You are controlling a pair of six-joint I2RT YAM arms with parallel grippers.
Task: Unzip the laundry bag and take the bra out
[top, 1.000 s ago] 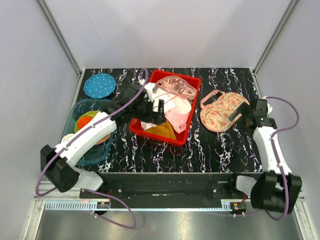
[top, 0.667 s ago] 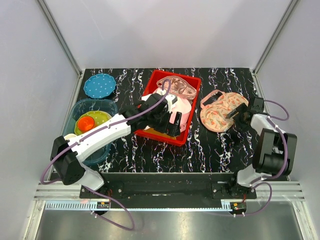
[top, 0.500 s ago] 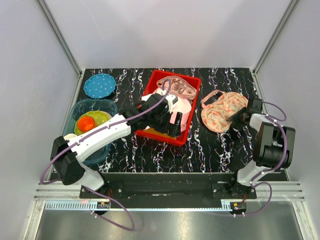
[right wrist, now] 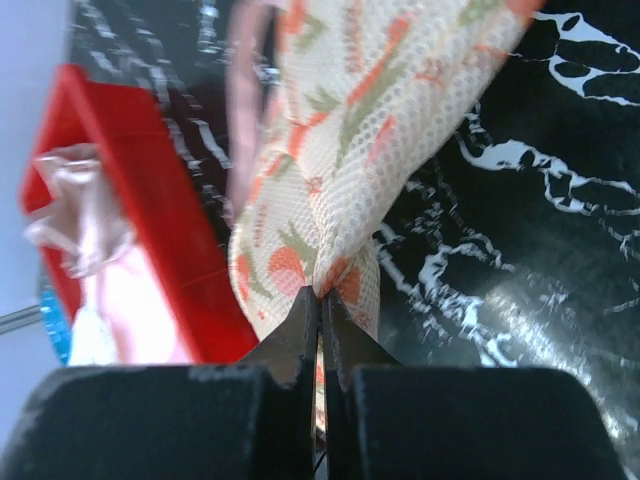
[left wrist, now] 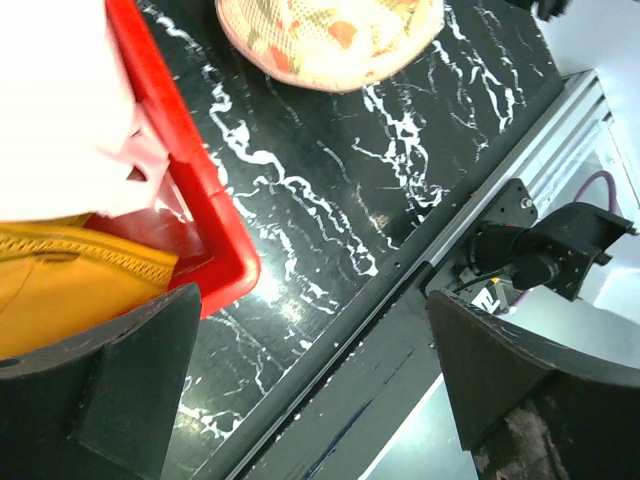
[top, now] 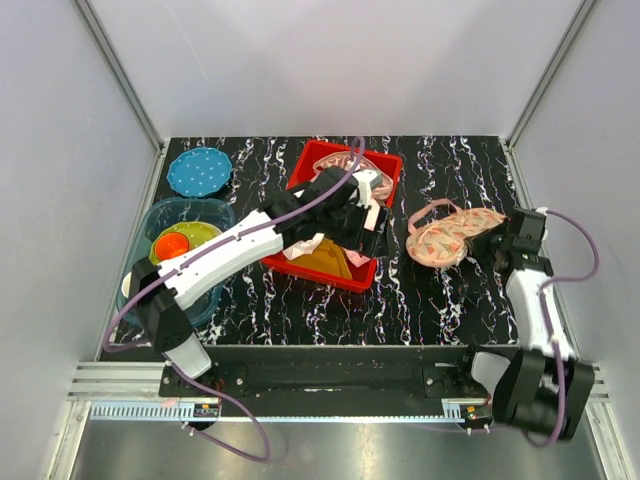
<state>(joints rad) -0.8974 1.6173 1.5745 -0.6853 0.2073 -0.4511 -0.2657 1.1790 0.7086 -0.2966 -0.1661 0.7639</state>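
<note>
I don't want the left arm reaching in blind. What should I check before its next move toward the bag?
1. Right gripper shut on the bag's mesh: ok.
2. Left gripper open: ok.
3. Left gripper at the bag: not ok; it hangs over the bin's near corner, apart from the bag.
4. Bag out of the bin, on the table: ok.
5. Zipper pull located: cannot tell; no view shows it.
</note>
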